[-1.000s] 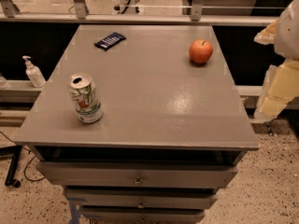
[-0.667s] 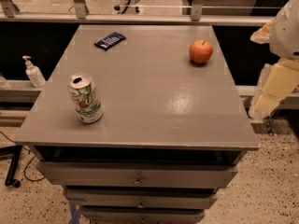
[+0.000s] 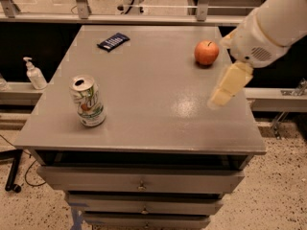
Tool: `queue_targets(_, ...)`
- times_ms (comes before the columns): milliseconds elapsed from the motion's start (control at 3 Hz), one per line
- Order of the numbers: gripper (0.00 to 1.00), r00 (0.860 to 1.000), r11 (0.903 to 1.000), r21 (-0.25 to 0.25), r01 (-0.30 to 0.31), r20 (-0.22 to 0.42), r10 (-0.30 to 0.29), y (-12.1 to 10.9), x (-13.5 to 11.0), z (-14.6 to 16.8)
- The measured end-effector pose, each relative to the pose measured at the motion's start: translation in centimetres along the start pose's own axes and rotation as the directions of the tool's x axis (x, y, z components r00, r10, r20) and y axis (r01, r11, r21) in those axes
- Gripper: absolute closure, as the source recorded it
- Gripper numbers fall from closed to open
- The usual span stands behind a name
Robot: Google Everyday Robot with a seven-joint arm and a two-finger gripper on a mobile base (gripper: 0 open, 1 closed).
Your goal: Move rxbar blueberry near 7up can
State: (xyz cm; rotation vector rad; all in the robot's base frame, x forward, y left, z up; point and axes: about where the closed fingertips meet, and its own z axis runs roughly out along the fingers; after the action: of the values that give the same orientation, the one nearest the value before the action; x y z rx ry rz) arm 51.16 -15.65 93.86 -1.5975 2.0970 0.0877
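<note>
Nearest the camera, a stack of grey drawers (image 3: 140,181) sits under the grey tabletop (image 3: 148,95). On the near left part of the tabletop the 7up can (image 3: 88,102) stands upright, white and green with red-orange marks on its side and an opened silver top. Across from it, over the right edge at about mid-depth, the gripper (image 3: 223,92) hangs in the air as a pale cream, tapered piece slanting down and to the left below the bulky white arm (image 3: 268,28). It touches nothing and carries nothing, and I cannot tell whether it is spread or pressed together. Just beyond it, on the far right of the tabletop, a red apple (image 3: 206,52) rests by itself. The rxbar blueberry (image 3: 113,41) lies flat in the far left area near the back edge: a small dark navy rectangle with pale lettering, turned at a slant. It is well apart from the can and from the gripper. Off the tabletop to the left, a white pump bottle (image 3: 35,74) stands on a lower ledge.
</note>
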Motion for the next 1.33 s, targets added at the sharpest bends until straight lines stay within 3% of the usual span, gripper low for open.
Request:
queue_targets(333,0.0,0.986,0.9994,0.007,-0.034,0.164,0.032,-2.8,-4.3,4.9)
queue_targets(667,0.0,0.986,0.9994,0.007,-0.034,0.164,0.032,-2.8,-4.3,4.9)
queue_targets(1000,0.0,0.972,0.9978,0.015,-0.064,0.227,0.059,-3.9,-5.7,6.7)
queue_targets(1333,0.0,0.939,0.9956,0.019,-0.092,0.335,0.081,-7.2,-9.9,10.8)
